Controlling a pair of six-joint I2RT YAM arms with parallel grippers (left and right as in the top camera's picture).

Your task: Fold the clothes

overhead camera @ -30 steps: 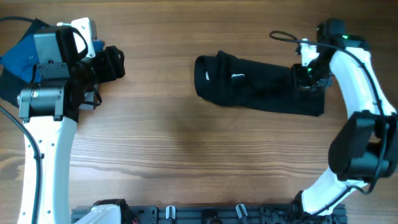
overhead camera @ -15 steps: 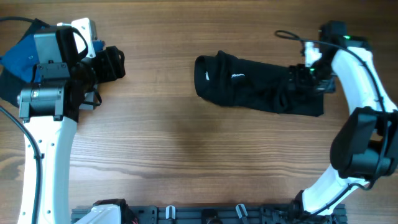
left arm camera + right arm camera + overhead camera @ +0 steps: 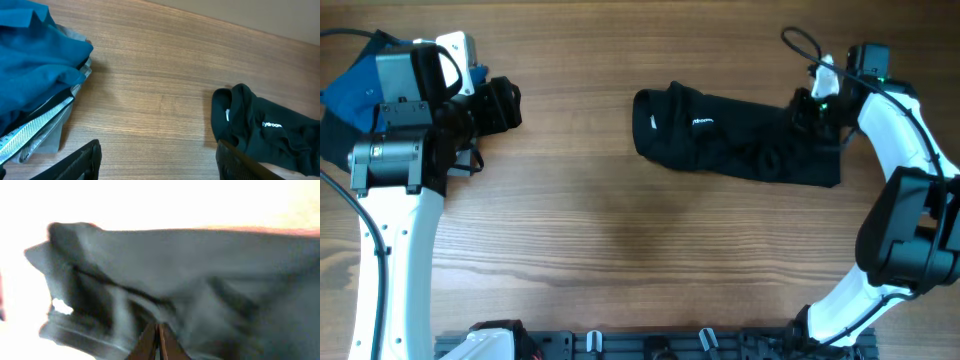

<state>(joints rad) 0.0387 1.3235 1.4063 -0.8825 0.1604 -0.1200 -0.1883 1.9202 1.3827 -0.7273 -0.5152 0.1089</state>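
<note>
— Toward the back right of the table (image 3: 620, 240), what is seen?

— The black T-shirt (image 3: 730, 145) is laid out there as a long, rumpled band, stretched from near the middle of the table toward its right edge. A white label (image 3: 652, 125) is shown at the bunched left end, and a line of white print (image 3: 703, 123) is set just beside it; the lettering cannot be read with certainty.

— How is the right gripper (image 3: 808, 108) set?

— It is placed at the far corner of the shirt's right end. In the right wrist view its fingertips (image 3: 148, 339) are pressed together, and dark fabric is pinched there; most of that blurred view is filled by the cloth.

— And the left gripper (image 3: 505, 103)?

— It is held well apart from the shirt, over bare wood at the left. Its fingers (image 3: 85, 160) are spread wide, and nothing is held between them.

— What else is found there?

— A blue shirt (image 3: 35, 60) is heaped at the table's left edge, on top of grey striped garments (image 3: 40, 135).
</note>
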